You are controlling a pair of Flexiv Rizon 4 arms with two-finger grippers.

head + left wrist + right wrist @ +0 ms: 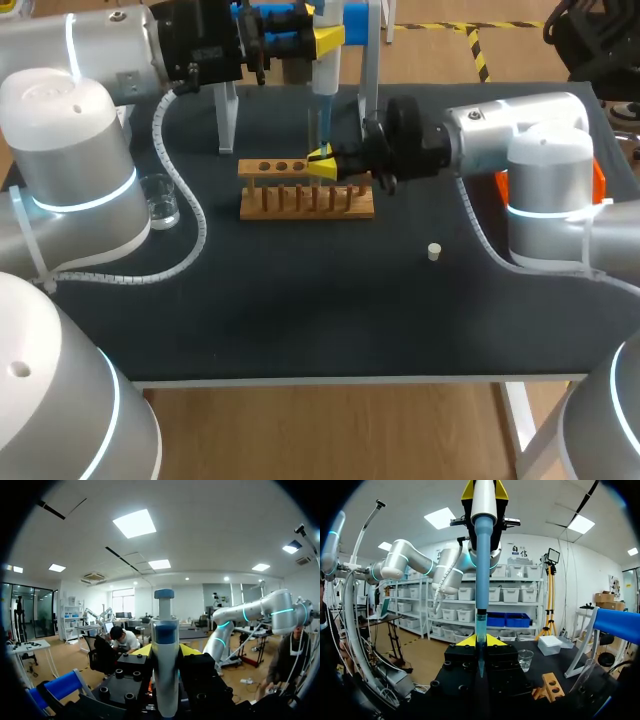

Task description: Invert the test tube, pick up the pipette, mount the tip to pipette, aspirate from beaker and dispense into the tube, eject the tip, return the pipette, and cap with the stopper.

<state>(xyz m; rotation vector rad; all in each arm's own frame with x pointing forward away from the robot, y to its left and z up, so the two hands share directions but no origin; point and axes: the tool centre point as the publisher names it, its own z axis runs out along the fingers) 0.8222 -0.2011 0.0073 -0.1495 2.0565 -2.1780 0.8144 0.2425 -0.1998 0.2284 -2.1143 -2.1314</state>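
Two grippers, both busy. L gripper [165,651]: yellow fingers clamped from both sides on the one white pipette w/ blue plunger cap [165,680], held upright, cap sticking up past the fingers. R gripper [480,641]: its yellow tips are closed on the small clear blue pipette tip [480,626], also upright, standing straight ahead of the fingers. The pipette's long blue lower shaft hangs directly above the R gripper, w/ its lower end inside the tip's mouth. So the L gripper sits right over the R gripper, apart from it, w/ the pipette's shaft between them. One wooden test tube rack [305,195] lies just under and beside the R gripper; three holes show in its top plate on the side away from the R arm. One small clear glass beaker [160,200] stands on the dark table [300,310], well off to the L arm's side of the rack. One small white stopper [434,251] sits alone on the table near the R arm, apart from the rack. An orange box-like thing [598,185] is mostly hidden behind the R arm.
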